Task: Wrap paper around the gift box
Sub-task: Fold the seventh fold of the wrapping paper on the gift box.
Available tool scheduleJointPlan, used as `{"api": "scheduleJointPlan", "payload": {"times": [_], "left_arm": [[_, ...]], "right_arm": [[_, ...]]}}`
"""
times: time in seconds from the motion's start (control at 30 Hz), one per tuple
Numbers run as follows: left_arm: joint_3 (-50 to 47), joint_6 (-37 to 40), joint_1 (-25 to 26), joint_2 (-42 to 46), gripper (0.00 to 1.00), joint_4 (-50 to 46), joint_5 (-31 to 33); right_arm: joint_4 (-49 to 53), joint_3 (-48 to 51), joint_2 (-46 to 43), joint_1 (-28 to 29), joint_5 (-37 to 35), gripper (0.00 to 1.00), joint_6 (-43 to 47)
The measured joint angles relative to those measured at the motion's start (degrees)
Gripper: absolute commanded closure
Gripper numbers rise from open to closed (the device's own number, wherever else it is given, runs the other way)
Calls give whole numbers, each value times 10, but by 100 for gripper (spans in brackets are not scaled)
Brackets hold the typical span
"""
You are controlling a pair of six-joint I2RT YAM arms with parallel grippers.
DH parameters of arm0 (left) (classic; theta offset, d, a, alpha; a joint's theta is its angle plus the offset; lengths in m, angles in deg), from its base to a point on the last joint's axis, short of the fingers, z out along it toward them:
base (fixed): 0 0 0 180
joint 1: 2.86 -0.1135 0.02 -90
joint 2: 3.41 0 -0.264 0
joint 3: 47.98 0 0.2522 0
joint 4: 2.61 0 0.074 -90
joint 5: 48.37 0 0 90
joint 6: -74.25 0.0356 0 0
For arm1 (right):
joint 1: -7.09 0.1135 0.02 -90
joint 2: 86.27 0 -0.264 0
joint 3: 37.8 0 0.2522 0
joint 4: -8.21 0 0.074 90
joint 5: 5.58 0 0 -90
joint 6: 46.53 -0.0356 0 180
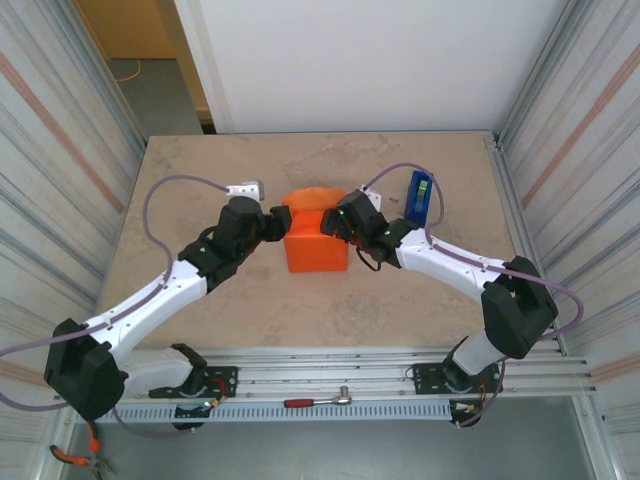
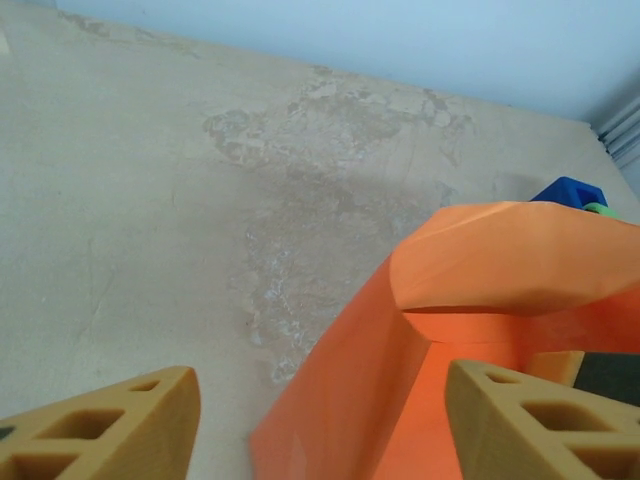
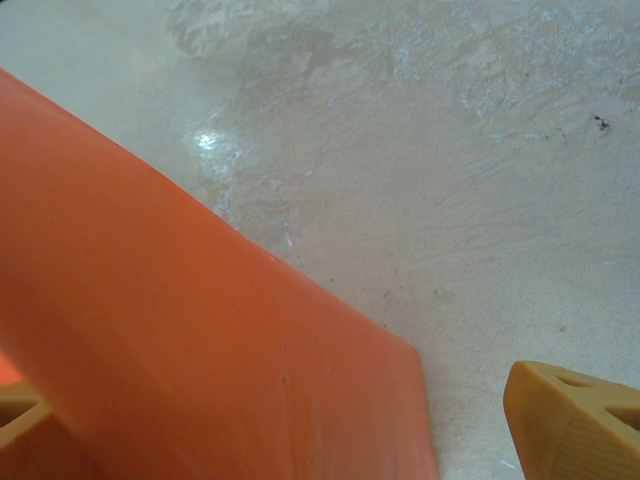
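Observation:
The orange paper (image 1: pixel 318 250) is folded up into a blocky bundle at the middle of the table. The gift box is hidden beneath it. My left gripper (image 1: pixel 283 222) is at the bundle's upper left edge. In the left wrist view it (image 2: pixel 320 430) stands open, and an upright fold of the paper (image 2: pixel 500 260) rises between its tan fingers (image 2: pixel 110 425). My right gripper (image 1: pixel 332 218) is at the bundle's upper right edge. It (image 3: pixel 295 420) is open too, astride a slanting flap of the paper (image 3: pixel 150 330), with one finger (image 3: pixel 575 415) over bare table.
A blue tape dispenser (image 1: pixel 420 197) stands upright just right of the right gripper; its top (image 2: pixel 570 192) peeks over the paper. A small white and grey camera sits on the left arm's wrist. A ratchet wrench (image 1: pixel 320 400) rests on the rail by the bases.

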Motion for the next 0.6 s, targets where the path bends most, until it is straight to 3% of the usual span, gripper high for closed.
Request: {"api": "scheduleJointPlan", "payload": {"times": [0.33,0.6], "left_arm": [[-37,7,30,-8,35,34,7],[-35,29,43,-70,53,65,34]], "right_arm": [[2,0,0,4,-4,8,-2],[0,0,2,4,-5,8,-11]]}}
